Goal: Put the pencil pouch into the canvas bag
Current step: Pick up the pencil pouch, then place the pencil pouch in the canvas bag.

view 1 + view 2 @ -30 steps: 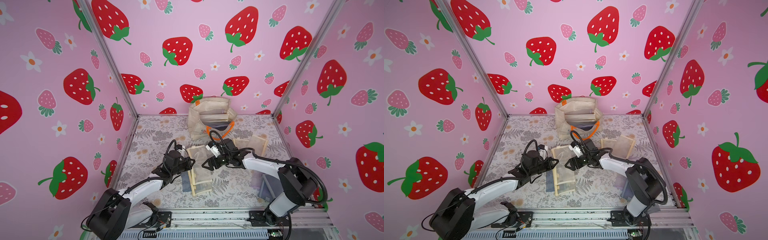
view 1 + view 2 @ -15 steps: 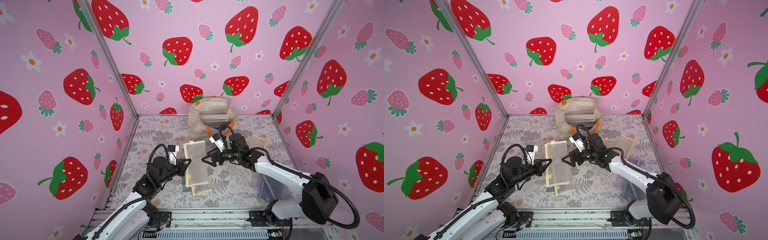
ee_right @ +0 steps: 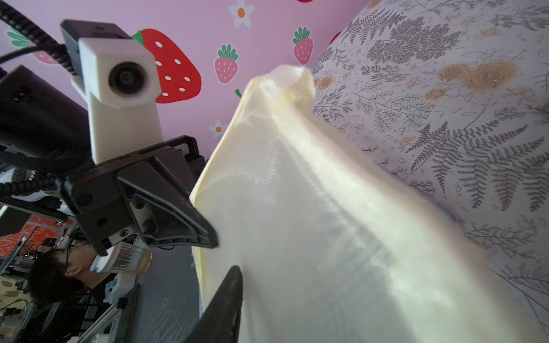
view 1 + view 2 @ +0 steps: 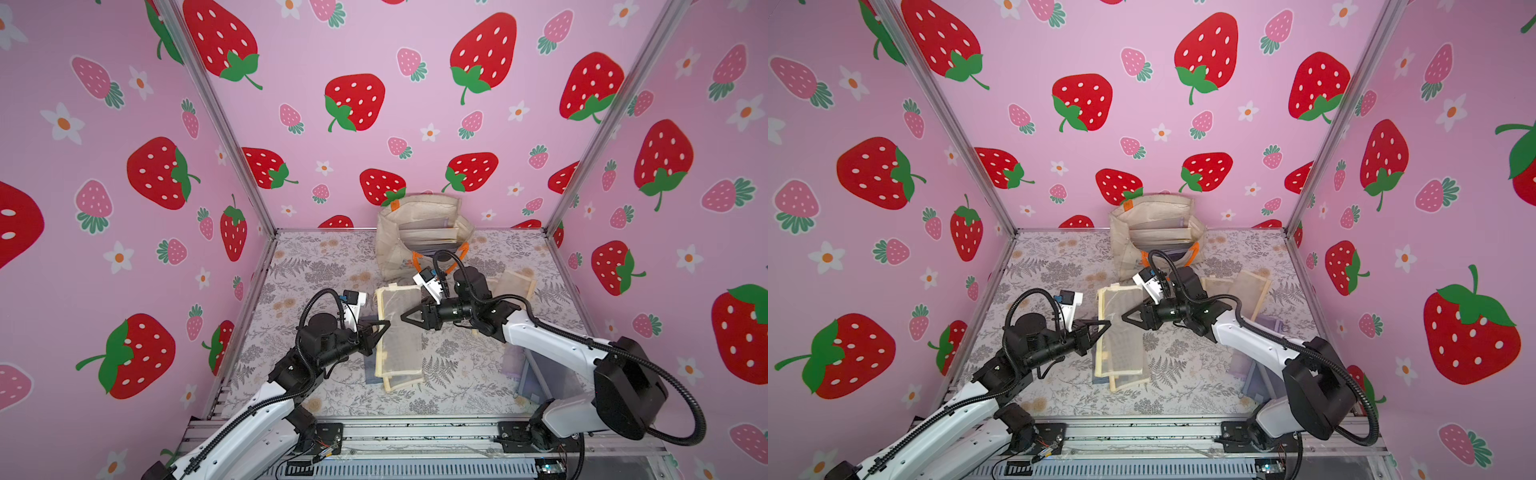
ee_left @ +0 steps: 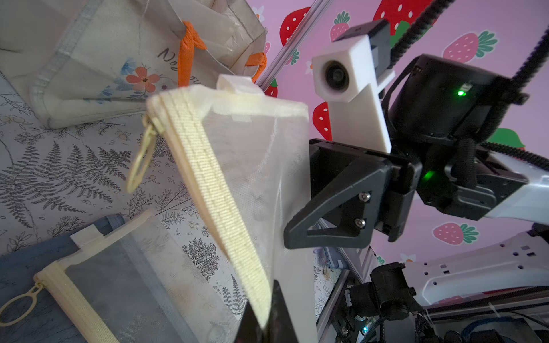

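A cream mesh pencil pouch [image 4: 399,303] [image 4: 1121,299] hangs above the table's middle, held by the left arm alone. My left gripper [image 4: 385,326] [image 4: 1106,323] is shut on its zipper edge, and the left wrist view shows the woven band pinched in the jaws [image 5: 264,320]. My right gripper [image 4: 405,318] [image 4: 1125,318] is closing on the opposite edge. In the right wrist view the pouch [image 3: 326,222] fills the frame beside one dark finger [image 3: 225,303]; the other is hidden. The canvas bag [image 4: 419,232] [image 4: 1154,232] stands open at the back wall, with flat items inside.
Below the held pouch lies another cream mesh pouch [image 4: 399,380] on a blue one [image 5: 29,261]. More cream pouches [image 4: 515,282] lie right of the bag, and greyish-purple pouches [image 4: 540,374] sit at the front right. Pink walls close three sides.
The left gripper has lifted the pouch off the stack. The right gripper came across, stood open beside it, and is now closing on its other edge.
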